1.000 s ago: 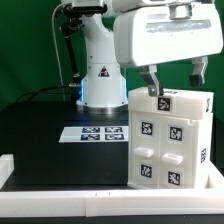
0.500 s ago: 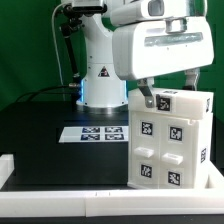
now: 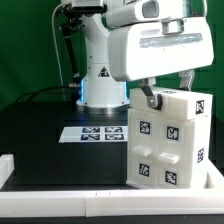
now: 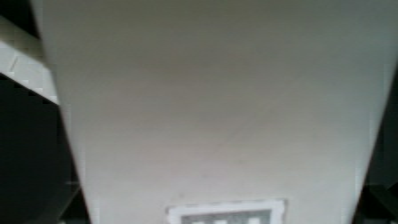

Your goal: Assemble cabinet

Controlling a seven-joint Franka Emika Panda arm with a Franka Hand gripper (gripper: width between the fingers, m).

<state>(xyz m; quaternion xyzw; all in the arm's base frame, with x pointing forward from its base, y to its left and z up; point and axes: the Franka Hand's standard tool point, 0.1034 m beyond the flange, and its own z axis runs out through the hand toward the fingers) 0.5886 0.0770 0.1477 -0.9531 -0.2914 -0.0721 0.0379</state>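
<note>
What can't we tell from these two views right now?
- Grip state: exterior view, the far finger's lower end is hidden behind the large white plastic tagged cabinet box.
- Wrist view: blurred white cabinet face fills the frame; tag unreadable.

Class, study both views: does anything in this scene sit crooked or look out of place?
No. The cabinet stands upright, flat in the white tray. The gripper is at its top edge. The marker board lies flat.
</note>
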